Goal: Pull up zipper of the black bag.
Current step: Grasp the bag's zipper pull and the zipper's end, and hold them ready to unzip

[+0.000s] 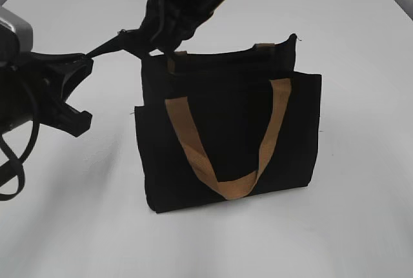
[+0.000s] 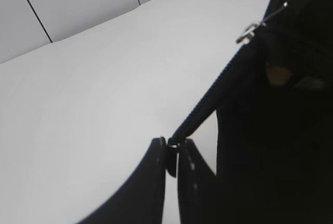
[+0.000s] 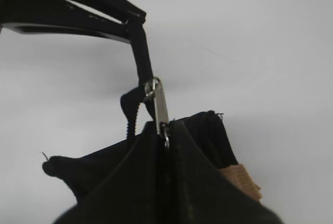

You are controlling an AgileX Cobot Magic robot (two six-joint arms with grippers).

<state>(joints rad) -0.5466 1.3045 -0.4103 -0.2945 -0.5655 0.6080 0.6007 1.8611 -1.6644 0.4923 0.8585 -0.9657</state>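
Observation:
The black bag (image 1: 226, 136) stands upright on the white table, its tan handle (image 1: 227, 186) hanging down the front. The zipper (image 1: 219, 52) runs along the top rim. Its black tape tail (image 2: 208, 104) is stretched out to the left from the bag's top left corner. My left gripper (image 2: 174, 145) is shut on the end of that tail; it also shows in the exterior view (image 1: 87, 57). My right gripper (image 3: 165, 130) is shut on the silvery pull (image 3: 160, 102) out on the tail, just left of that corner. The pull also shows in the left wrist view (image 2: 248, 30).
The white table (image 1: 77, 226) spreads all around the bag. The right arm comes down from the top of the exterior view over the bag's left end. A tan strap tab (image 3: 240, 178) sits beside my right jaws.

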